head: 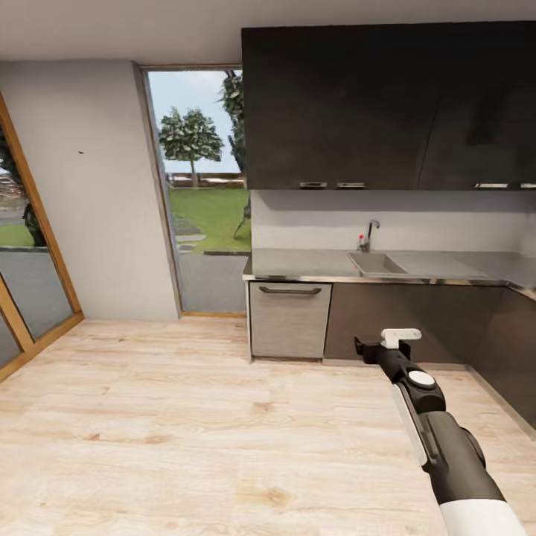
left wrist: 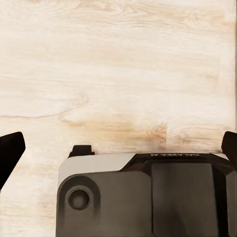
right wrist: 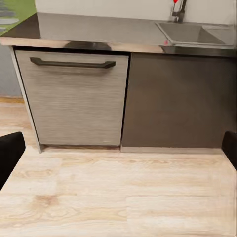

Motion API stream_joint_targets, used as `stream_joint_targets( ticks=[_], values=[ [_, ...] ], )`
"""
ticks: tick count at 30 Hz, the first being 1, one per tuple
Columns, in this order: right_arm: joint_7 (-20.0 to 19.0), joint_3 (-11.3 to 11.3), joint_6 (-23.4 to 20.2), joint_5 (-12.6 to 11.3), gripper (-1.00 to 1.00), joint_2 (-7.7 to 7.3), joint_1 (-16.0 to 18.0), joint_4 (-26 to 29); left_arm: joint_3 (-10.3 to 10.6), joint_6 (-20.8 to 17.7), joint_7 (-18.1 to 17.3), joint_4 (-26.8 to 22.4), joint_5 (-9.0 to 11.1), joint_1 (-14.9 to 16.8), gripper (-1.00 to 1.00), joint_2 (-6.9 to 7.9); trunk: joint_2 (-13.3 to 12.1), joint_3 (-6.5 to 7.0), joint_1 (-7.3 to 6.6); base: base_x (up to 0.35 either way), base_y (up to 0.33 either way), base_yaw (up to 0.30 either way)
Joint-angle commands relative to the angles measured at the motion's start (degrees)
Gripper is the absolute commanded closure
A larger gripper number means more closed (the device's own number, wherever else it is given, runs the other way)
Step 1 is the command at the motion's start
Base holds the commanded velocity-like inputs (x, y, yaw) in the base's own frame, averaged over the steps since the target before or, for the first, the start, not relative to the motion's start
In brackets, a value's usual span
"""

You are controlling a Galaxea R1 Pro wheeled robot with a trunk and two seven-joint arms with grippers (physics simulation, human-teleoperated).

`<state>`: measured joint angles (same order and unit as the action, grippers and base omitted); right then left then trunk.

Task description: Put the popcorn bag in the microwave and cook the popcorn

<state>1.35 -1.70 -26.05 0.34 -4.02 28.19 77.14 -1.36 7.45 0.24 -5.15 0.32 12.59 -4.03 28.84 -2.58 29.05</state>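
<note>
You're looking across the kitchen (head: 387, 223) from the wooden floor (head: 186, 417), and the grey steel countertop (head: 313, 264) is running along the far wall under the dark upper cabinets (head: 387, 104). A sink (head: 376, 263) with a tap (head: 370, 233) is sitting in that worktop, and a pale-fronted dishwasher (head: 290, 318) with a dark handle is standing beneath its near end. To the left, a tall window (head: 201, 193) is showing grass and a tree.

Your right arm is reaching forward and low, its right gripper (head: 372, 346) pointing at the dark lower cabinet fronts (head: 417, 320) and holding nothing. In the right wrist view its fingertips (right wrist: 10, 153) are standing wide apart at the frame edges, facing the dishwasher (right wrist: 74, 98) and countertop (right wrist: 98, 32).

Your left gripper (left wrist: 118, 148) is hanging over bare floor (left wrist: 118, 59), fingertips (left wrist: 10, 150) spread wide, nothing between them.
</note>
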Motion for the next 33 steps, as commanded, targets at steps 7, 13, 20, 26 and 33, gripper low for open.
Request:
stream_joint_targets(
  ticks=[7, 13, 20, 26, 33],
  values=[
    [1.30, 0.21, -0.32, 0.50, -1.00, 0.00, -0.13, 0.18, -0.14, 0.20, 0.03, 0.05, 0.03, 0.07, -1.00, -0.01, -2.71, 1.14, -1.51, 0.000, 0.000, -0.300],
    [1.73, 0.33, -0.27, 0.92, -1.00, 0.07, -0.16, 0.07, -0.14, 0.20, 0.03, 0.05, 0.03, -0.01, -1.00, -0.01, -5.12, 2.22, -2.83, 0.000, 0.000, -0.300],
    [2.66, 0.23, -0.15, 0.95, -1.00, -0.14, -0.15, -0.14, -0.14, 0.20, 0.03, 0.05, 0.03, 0.01, -1.00, -0.01, -5.92, 2.58, -3.27, 0.000, 0.000, -0.300],
    [2.78, 0.11, -0.14, 0.90, -1.00, -0.35, -0.16, -0.12, -0.14, 0.20, 0.03, 0.05, 0.03, 0.02, -1.00, -0.01, -5.92, 2.58, -3.27, 0.000, 0.000, -0.300],
    [2.78, -0.34, -0.22, 0.89, -1.00, -0.46, -0.16, -0.12, -0.14, 0.20, 0.01, 0.05, 0.01, 0.01, -1.00, -0.01, -5.92, 2.58, -3.27, 0.000, 0.000, -0.300]
  ],
)
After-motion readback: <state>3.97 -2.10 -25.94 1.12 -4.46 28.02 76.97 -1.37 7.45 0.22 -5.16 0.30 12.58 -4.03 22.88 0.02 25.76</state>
